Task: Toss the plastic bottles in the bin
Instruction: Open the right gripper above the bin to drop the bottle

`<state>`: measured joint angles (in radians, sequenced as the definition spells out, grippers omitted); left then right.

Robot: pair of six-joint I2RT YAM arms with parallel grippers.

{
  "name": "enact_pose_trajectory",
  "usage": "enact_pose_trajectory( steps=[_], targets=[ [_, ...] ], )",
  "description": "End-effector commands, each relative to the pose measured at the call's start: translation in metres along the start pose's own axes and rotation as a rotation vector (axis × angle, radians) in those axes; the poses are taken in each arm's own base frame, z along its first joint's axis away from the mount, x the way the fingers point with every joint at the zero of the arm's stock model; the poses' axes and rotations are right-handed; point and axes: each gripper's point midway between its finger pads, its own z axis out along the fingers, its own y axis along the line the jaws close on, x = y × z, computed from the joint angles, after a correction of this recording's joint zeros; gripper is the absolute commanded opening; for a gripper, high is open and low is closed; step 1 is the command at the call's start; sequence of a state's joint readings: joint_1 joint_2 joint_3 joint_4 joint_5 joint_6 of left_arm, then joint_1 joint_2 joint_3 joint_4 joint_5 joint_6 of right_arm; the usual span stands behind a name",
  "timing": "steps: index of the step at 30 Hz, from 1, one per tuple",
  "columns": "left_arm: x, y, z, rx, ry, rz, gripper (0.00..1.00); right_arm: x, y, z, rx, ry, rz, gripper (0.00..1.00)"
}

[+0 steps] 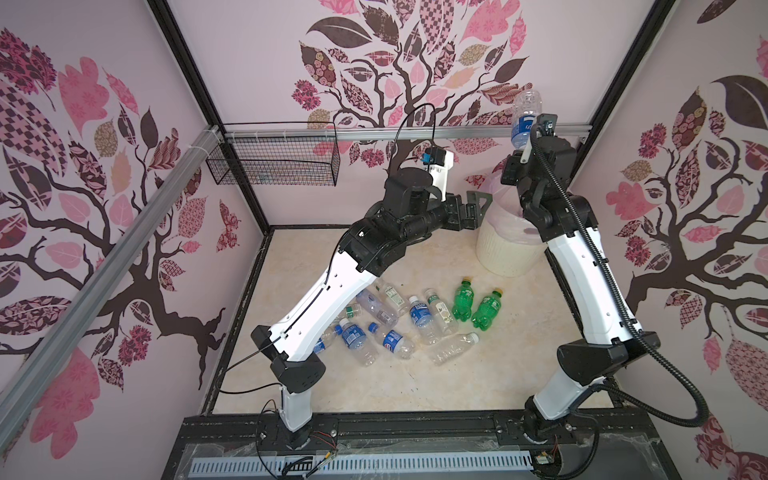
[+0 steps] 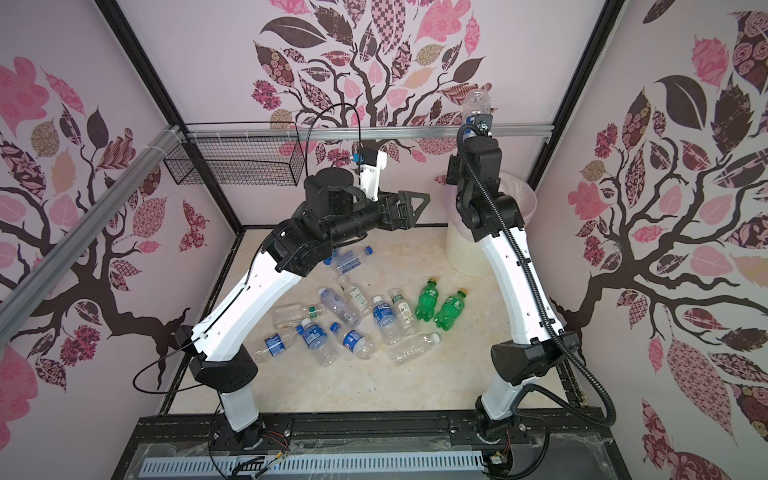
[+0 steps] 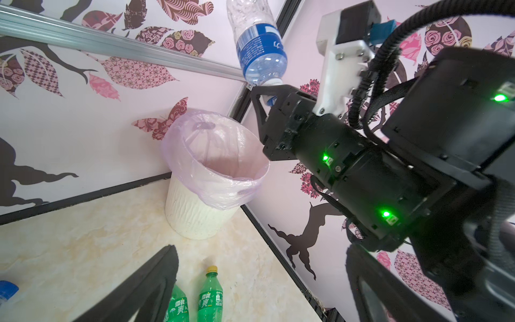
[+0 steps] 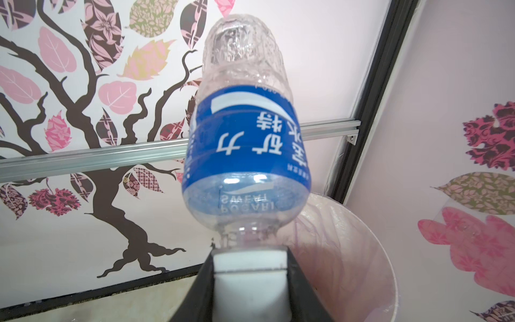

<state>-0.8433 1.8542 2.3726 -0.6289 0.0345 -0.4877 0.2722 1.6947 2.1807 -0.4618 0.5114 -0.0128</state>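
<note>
My right gripper is shut on the cap end of a clear bottle with a blue label. It holds the bottle upside down, high over the cream ribbed bin with its pink bag. The left wrist view shows that bottle above the bin, near its rim. My left gripper hangs open and empty in the air just left of the bin. Several plastic bottles lie in a loose pile mid-floor, two of them green with yellow caps.
A black wire mesh basket hangs from the rail at the back left. Patterned walls close in the floor on three sides. The bin stands in the back right corner. One more clear bottle lies under my left arm.
</note>
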Motion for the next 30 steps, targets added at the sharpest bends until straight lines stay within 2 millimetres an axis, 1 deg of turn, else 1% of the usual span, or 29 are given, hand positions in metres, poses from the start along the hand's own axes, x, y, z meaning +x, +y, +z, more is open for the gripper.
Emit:
enact_pose_trajectory(
  steps=[1, 4, 5, 7, 8, 9, 10, 11, 13, 14, 18, 25, 27, 30],
  targets=[
    [-0.009, -0.002, -0.007, -0.002, -0.026, 0.022, 0.97, -0.004, -0.013, 0.011, 0.071, -0.018, -0.025, 0.17],
    [-0.006, 0.002, -0.006, -0.012, -0.018, 0.014, 0.97, 0.025, -0.021, 0.033, 0.107, 0.047, -0.014, 0.17],
    [-0.005, 0.004, -0.005, -0.018, -0.013, 0.009, 0.97, 0.042, -0.023, 0.045, 0.123, 0.084, -0.017, 0.19],
    [-0.005, 0.008, -0.005, -0.028, -0.01, 0.0, 0.97, 0.074, -0.03, 0.066, 0.158, 0.157, -0.005, 0.24],
    [-0.005, 0.01, -0.006, -0.03, -0.01, -0.002, 0.97, 0.09, -0.035, 0.077, 0.176, 0.202, 0.004, 0.3],
    [-0.004, 0.012, -0.006, -0.034, -0.007, -0.007, 0.97, 0.101, -0.039, 0.085, 0.192, 0.242, 0.016, 0.46],
    [-0.005, 0.013, -0.007, -0.036, -0.007, -0.009, 0.97, 0.104, -0.045, 0.089, 0.219, 0.262, 0.029, 0.62],
    [-0.004, 0.015, -0.008, -0.039, -0.004, -0.01, 0.97, 0.103, -0.048, 0.091, 0.244, 0.276, 0.033, 0.68],
    [-0.003, 0.018, -0.01, -0.047, 0.001, -0.012, 0.97, 0.094, -0.046, 0.09, 0.233, 0.272, 0.047, 0.78],
    [-0.003, 0.019, -0.011, -0.049, 0.003, -0.015, 0.97, 0.09, -0.045, 0.091, 0.224, 0.266, 0.053, 0.85],
    [-0.001, 0.022, -0.01, -0.056, 0.011, -0.022, 0.97, 0.088, -0.043, 0.087, 0.206, 0.257, 0.058, 0.99],
    [0.006, 0.024, -0.008, -0.061, 0.031, -0.048, 0.97, 0.093, -0.038, 0.08, 0.16, 0.282, 0.042, 1.0],
    [0.006, 0.024, -0.009, -0.061, 0.031, -0.052, 0.97, 0.098, -0.034, 0.08, 0.131, 0.3, 0.03, 0.99],
    [0.009, 0.025, -0.009, -0.067, 0.038, -0.054, 0.97, 0.114, -0.023, 0.085, 0.08, 0.347, 0.014, 0.99]
  ],
)
